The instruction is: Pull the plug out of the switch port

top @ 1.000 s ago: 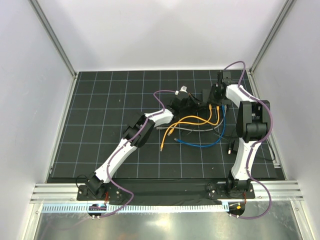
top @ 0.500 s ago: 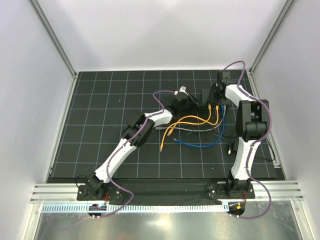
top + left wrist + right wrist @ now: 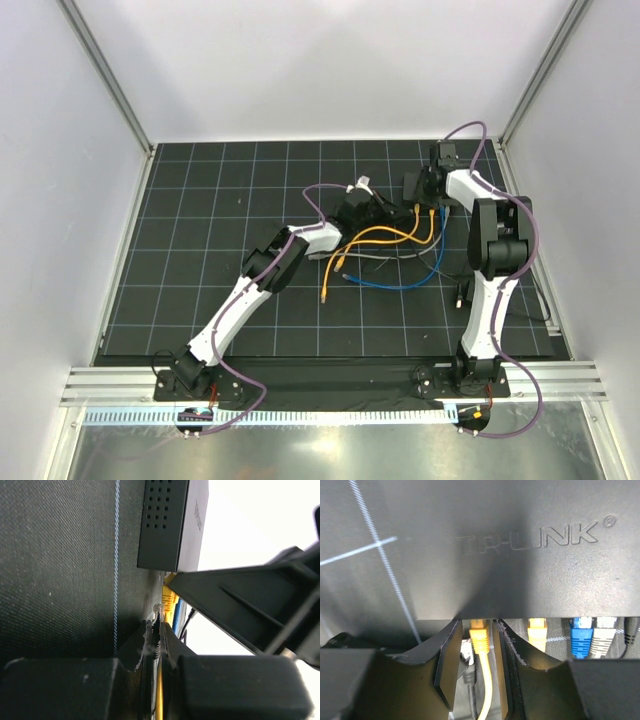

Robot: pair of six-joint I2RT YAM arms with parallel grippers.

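The switch (image 3: 495, 545) is a flat black box lying on the mat, also seen in the left wrist view (image 3: 170, 525). The plug (image 3: 466, 652) has a clear tip and a black cable. It hangs just short of the switch's socket edge, apart from it (image 3: 157, 609). My left gripper (image 3: 156, 622) is shut on its ribbed black boot. My right gripper (image 3: 476, 625) stands open at the socket edge, its fingers astride that plug and a yellow plug (image 3: 479, 635) still seated in its port. In the top view both grippers meet at the switch (image 3: 412, 188).
A second yellow plug (image 3: 537, 630), a blue plug (image 3: 581, 635) and a grey plug (image 3: 602, 635) sit in ports further right. Loose orange, blue and grey cables (image 3: 390, 262) sprawl over the black grid mat (image 3: 220, 220). White walls and metal posts ring the mat.
My left gripper has drawn a little to the left, and the cable loops on the mat have shifted with it. The right arm has barely moved.
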